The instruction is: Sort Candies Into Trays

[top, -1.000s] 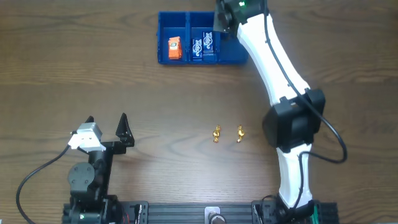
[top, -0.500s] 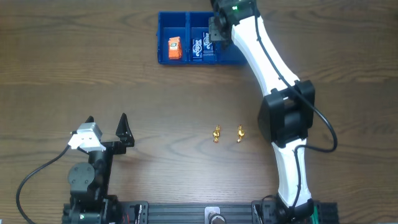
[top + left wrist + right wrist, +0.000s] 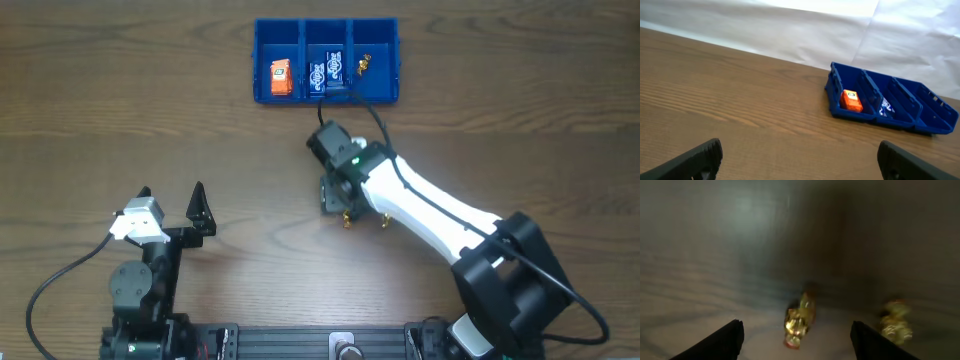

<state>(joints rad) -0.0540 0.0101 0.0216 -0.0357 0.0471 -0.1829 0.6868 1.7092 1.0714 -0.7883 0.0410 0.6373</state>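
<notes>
Between the spread fingers of the right pincer [image 3: 337,197], on the tabletop [image 3: 200,120], lies a gold candy [image 3: 799,319]. A second gold candy [image 3: 895,321] sits just beside it, outside the fingers. The pincer is released and empty, low over the first one.

Change: a second ago this arm was up at the tray [image 3: 380,82], covering its right compartment. It has since swung back down to the loose pair. The right compartment now shows a gold piece [image 3: 362,66], so one drop looks done. The orange candy [image 3: 281,78] is in the left compartment and the blue candies [image 3: 326,72] in the middle one, same as before.

The two on the tabletop have not shifted. Judgement: two gold ones left to sort, and the next step is closing on the near one.

The left pincer [image 3: 172,190] is parked well apart at the left, released and empty, and has not moved.
</notes>
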